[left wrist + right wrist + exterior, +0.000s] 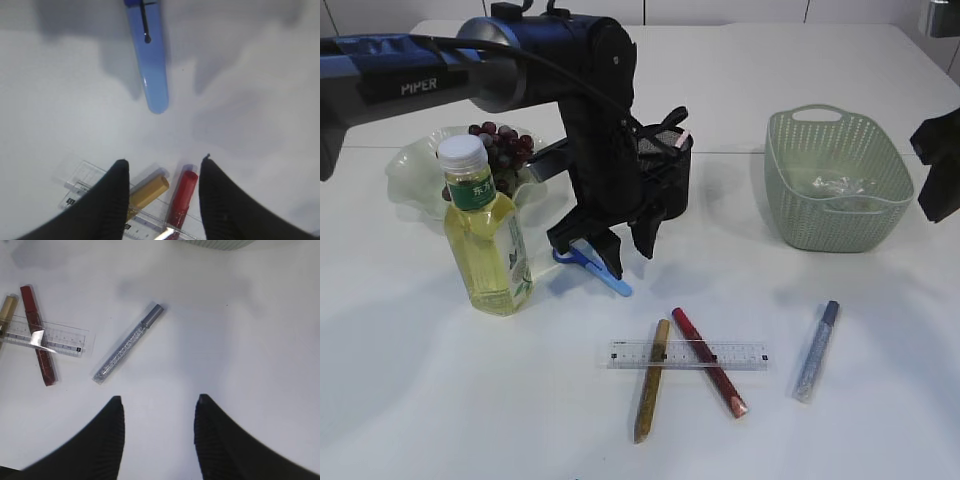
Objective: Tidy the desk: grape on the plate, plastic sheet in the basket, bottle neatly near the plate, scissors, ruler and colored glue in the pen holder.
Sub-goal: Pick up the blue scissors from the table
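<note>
- Both wrist views put the black jaws nearest the lens: the left gripper has its jaws apart with nothing between them, hanging low over the desk beside the blue scissors, whose light blue blade lies just ahead of the tips. That low, open stance reads as lining up for a pick of the scissors, which are still out on the desk.
- Right gripper likewise has its jaws apart and empty, held above bare desk near the silver-blue glue stick, probably so it keeps clear of the left arm's work.
- Gold glue stick and red glue stick lie side by side under the clear ruler, with a gap between them; that stack will likely need taking apart one piece at a time.
- Behind the left arm stands the black pen holder, with something pink showing at its rim, possibly the other scissors.
- Grape bunch already sits on the green plate, and the bottle stands upright just in front of that plate, so both look settled.
- Clear plastic sheet lies inside the basket, well apart to the right.
</note>
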Robot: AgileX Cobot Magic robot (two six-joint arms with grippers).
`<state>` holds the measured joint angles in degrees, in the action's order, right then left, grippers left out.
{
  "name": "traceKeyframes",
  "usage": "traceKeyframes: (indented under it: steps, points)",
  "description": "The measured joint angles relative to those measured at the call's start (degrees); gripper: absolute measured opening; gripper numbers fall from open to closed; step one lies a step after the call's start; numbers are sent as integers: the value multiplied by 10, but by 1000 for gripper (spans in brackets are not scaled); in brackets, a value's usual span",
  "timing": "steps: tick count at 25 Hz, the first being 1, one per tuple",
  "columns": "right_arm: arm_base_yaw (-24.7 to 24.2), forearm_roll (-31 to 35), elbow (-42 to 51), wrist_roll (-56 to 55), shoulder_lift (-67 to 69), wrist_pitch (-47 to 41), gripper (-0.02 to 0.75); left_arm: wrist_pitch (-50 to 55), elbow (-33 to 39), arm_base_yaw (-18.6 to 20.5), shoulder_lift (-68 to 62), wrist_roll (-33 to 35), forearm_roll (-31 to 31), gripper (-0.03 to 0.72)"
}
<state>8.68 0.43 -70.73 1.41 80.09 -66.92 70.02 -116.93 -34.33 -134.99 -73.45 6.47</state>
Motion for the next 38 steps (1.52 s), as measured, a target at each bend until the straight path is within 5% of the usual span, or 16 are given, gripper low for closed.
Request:
traceKeyframes:
  steps: [8,38]
  points:
    - [0,2,0,0,0,0,368,0,-1,0,-1,-56,-9,330]
    - [-1,5,0,0,0,-4,365,-25,-4,0,-49,-56,-48,321]
